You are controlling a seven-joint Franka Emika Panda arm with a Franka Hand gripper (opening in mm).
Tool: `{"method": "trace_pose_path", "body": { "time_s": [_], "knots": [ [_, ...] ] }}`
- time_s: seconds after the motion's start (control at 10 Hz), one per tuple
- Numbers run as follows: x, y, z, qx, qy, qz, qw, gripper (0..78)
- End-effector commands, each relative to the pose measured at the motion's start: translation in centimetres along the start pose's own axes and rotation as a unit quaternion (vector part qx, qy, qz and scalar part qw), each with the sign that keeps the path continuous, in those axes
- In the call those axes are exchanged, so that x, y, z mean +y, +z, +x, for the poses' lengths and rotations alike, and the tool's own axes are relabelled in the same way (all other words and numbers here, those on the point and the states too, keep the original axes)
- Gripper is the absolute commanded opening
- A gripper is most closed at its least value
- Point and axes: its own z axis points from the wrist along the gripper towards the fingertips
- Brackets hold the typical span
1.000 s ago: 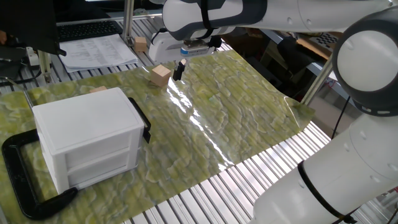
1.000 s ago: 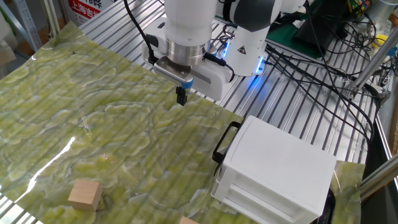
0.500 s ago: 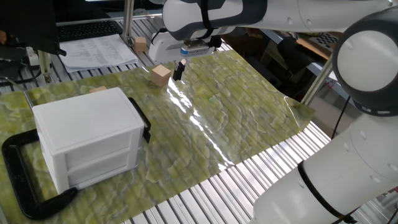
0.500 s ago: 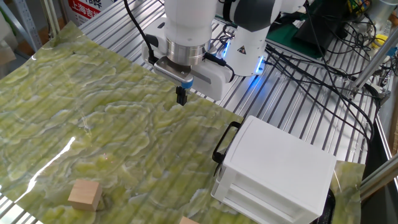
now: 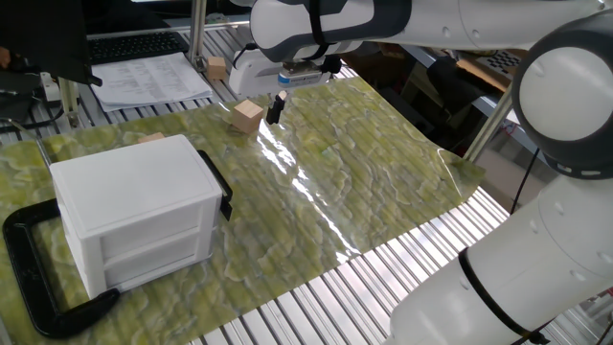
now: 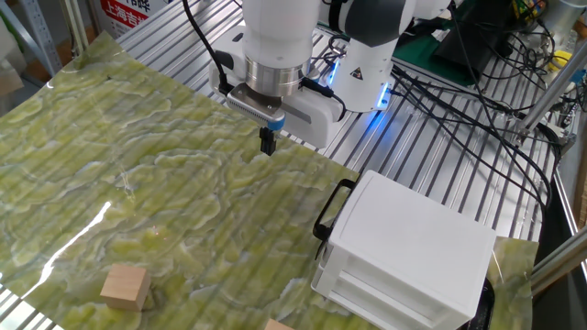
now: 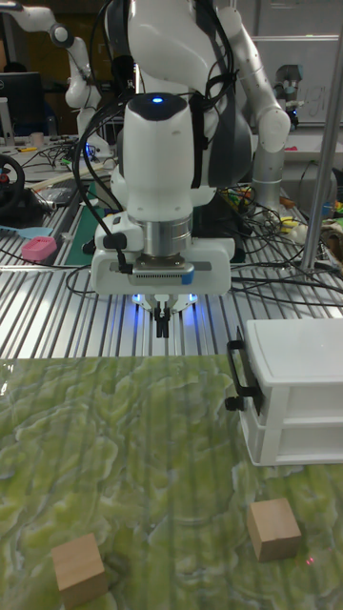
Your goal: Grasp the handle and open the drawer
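The small white cabinet stands on the green mat with its upper drawer [image 5: 144, 213] [image 6: 404, 266] [image 7: 300, 376] pushed in. The slim black bar handle [image 5: 219, 186] [image 6: 330, 210] [image 7: 238, 375] sits across the drawer front. My gripper [image 5: 276, 108] [image 6: 267, 142] [image 7: 164, 325] points straight down over the mat's edge near the robot base. It is well away from the handle, with mat between them. Its black fingers are pressed together with nothing held.
A large black C-shaped clamp frame [image 5: 29, 283] wraps the cabinet's far side. Wooden blocks [image 5: 247, 116] [image 6: 125, 286] [image 7: 273, 529] lie on the green mat [image 5: 374, 163], none close to the gripper. Another block [image 5: 215, 66] and papers [image 5: 153, 79] sit off the mat.
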Motion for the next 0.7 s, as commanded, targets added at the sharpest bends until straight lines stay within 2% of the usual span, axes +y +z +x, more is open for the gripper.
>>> {"method": "trace_pose_path", "body": {
  "time_s": [0.1,0.2,0.3,0.7],
  "knots": [
    [0.00,0.00,0.00,0.009,-0.057,-0.018,0.9982,0.0],
    [-0.01,-0.02,-0.02,0.011,-0.061,0.007,0.9980,0.0],
    [-0.01,-0.02,-0.03,0.011,-0.062,0.011,0.9980,0.0],
    [-0.01,0.24,-0.09,0.015,-0.057,0.004,0.9982,0.0]
  ]
}}
